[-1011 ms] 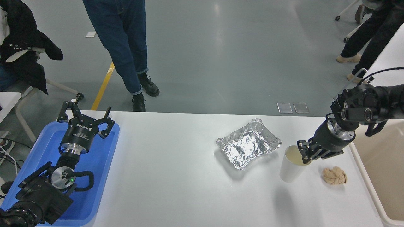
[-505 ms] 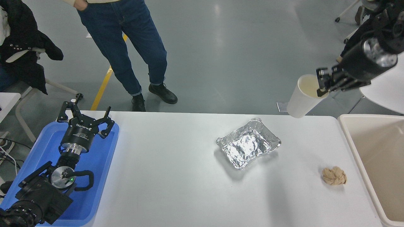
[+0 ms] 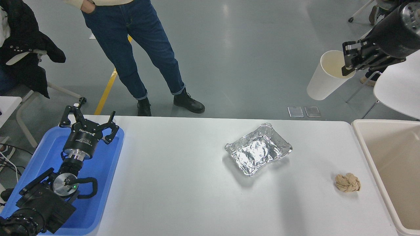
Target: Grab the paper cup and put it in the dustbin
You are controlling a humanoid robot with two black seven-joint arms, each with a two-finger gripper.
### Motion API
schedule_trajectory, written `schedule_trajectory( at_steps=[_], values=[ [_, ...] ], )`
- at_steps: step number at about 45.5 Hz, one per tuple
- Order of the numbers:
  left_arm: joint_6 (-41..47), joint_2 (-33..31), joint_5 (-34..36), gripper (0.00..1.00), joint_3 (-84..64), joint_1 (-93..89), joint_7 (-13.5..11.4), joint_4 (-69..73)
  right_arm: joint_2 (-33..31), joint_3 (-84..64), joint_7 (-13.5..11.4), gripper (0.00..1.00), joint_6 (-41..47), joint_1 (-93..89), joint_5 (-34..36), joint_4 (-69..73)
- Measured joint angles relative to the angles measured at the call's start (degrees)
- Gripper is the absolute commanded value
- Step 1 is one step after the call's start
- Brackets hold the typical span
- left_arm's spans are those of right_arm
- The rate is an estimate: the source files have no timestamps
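The white paper cup (image 3: 325, 82) hangs high in the air at the upper right, tilted, its cream inside showing. My right gripper (image 3: 348, 62) is shut on the cup's rim, one finger inside and one outside. The beige dustbin (image 3: 361, 141) stands at the table's right end, below and to the right of the cup. My left gripper (image 3: 88, 123) is parked open over the blue tray at the lower left.
A crumpled foil tray (image 3: 258, 149) lies mid-table. A tan paper ball (image 3: 347, 182) sits near the dustbin's left wall. The blue tray (image 3: 105, 183) is at the left edge. A person in jeans (image 3: 137, 49) stands beyond the table's far side.
My right gripper lifted the paper cup off the table and carried it up and to the right. The person in jeans stepped to the right.
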Motion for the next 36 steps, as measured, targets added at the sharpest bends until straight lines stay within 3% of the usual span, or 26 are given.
schedule_trajectory(
  at_steps=[25, 36],
  values=[
    [0.0, 0.1, -0.1, 1.0, 0.0, 0.1, -0.2, 0.1, -21.3, -2.4, 0.0, 0.0, 0.0, -11.5, -11.1, -10.2],
    [0.0, 0.1, -0.2, 1.0, 0.0, 0.1, -0.2, 0.1, -25.2, 0.9, 0.1, 0.0, 0.0, -24.8, -12.6, -21.4]
  ],
)
